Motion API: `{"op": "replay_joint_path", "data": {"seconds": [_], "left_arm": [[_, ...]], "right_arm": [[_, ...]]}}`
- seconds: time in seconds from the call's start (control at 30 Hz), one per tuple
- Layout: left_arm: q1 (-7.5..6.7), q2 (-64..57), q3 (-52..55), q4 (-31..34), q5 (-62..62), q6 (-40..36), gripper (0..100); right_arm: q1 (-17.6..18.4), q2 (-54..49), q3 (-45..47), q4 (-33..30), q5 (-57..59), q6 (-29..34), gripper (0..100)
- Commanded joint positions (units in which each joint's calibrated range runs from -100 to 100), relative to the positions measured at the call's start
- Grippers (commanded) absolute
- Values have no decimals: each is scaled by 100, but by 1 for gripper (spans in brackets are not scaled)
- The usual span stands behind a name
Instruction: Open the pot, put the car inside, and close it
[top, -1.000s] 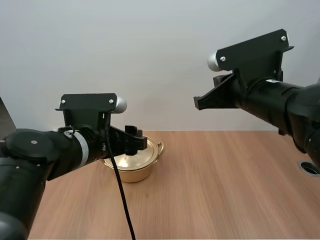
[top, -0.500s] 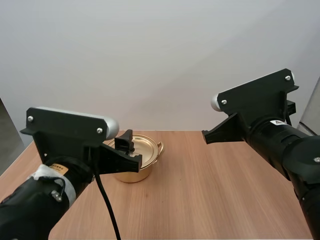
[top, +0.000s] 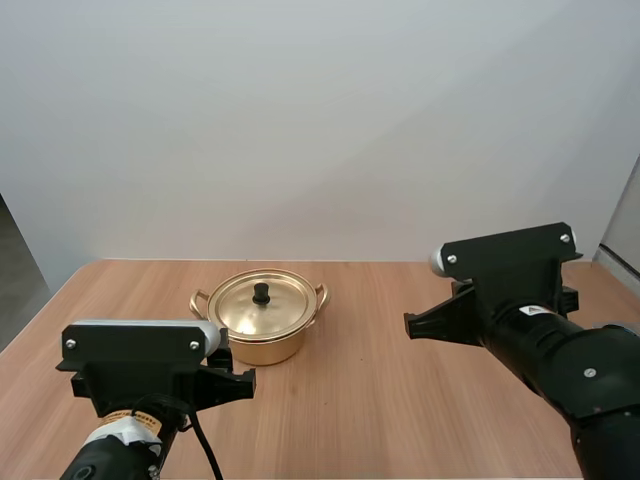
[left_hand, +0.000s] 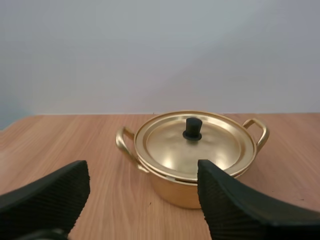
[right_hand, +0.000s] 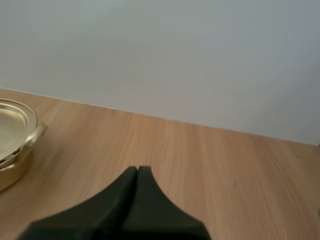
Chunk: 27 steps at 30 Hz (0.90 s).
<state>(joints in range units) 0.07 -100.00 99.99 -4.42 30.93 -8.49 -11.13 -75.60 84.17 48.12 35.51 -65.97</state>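
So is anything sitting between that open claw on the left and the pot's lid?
Nothing visible does. The left gripper, fingers apart, faces the pot with only wooden table between them. The lid and its black knob sit unobstructed.

Pot (right_hand: 12, 165) cut off by frame edge in R wrist view; lid (left_hand: 192, 145) hides pot's inside.

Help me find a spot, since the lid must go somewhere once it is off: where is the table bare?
The table is bare wood from the pot across to the shut right gripper. A narrower bare strip lies between the pot and the table's left edge. Tightest spot: just in front of the pot, where the open left gripper faces it.
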Motion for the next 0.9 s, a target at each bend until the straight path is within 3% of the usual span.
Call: {"op": "replay_joint_path", "data": {"seconds": [0.0, 0.33, 0.43, 0.47, 0.57, 0.7, 0.87], "left_arm": [[5, 0, 1, 2753, 116, -2457, 100], [5, 0, 1, 2695, 82, -2457, 100], [5, 0, 1, 2695, 88, -2457, 19], [5, 0, 1, 2719, 88, -2403, 0], [5, 0, 1, 2728, 69, -2378, 1], [5, 0, 1, 2728, 30, -2378, 1], [5, 0, 1, 2728, 30, -2378, 1]], "right_arm": [[-2, -4, 225, -5, -84, 124, 0], [-2, -4, 504, 6, -150, 611, 0], [39, -4, 504, -78, -129, 640, 0], [103, -60, 504, -224, -35, 640, 0], [417, -630, 580, -766, 209, 764, 0], [876, -1731, 976, -1322, -608, 1377, 0], [973, -2440, 1337, -1495, -1461, 1679, 0]]}}
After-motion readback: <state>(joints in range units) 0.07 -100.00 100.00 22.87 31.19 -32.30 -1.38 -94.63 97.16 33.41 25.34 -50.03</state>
